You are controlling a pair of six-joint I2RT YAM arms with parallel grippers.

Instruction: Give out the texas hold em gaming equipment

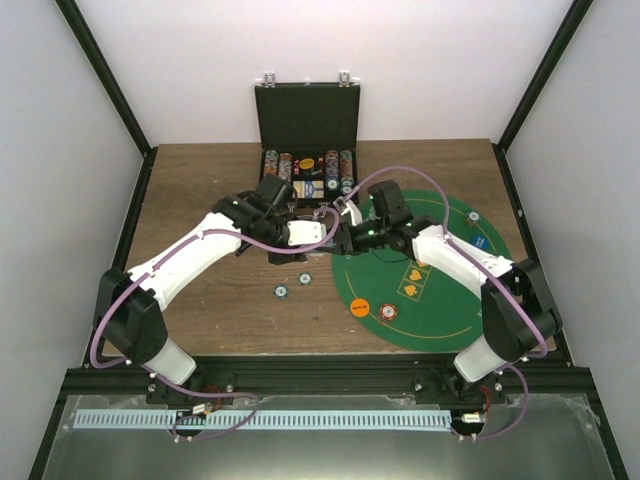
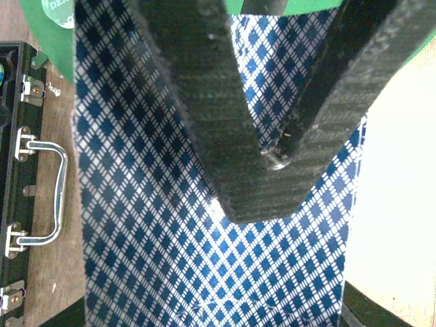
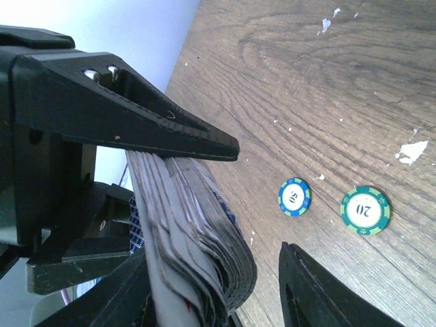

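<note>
A thick deck of playing cards [image 3: 204, 252] hangs above the table between both grippers. Its blue-diamond back [image 2: 150, 225] fills the left wrist view. My left gripper [image 2: 218, 310] is shut on the deck's side edges, and only its fingers [image 2: 368, 310] show at the bottom corners. My right gripper [image 3: 259, 197] is open: the deck rests against its upper finger [image 3: 170, 129], with a gap to the lower one. In the top view the left gripper [image 1: 322, 234] and right gripper [image 1: 348, 238] meet at the mat's left edge. Two chips [image 3: 294, 197] [image 3: 366, 210] lie on the wood below.
The open black case [image 1: 307, 120] with rows of chips stands at the back centre; its handle [image 2: 48, 197] shows beside the deck. On the green felt mat [image 1: 440, 310] lie an orange disc [image 1: 360, 308], a red chip [image 1: 387, 313] and a blue disc [image 1: 477, 241].
</note>
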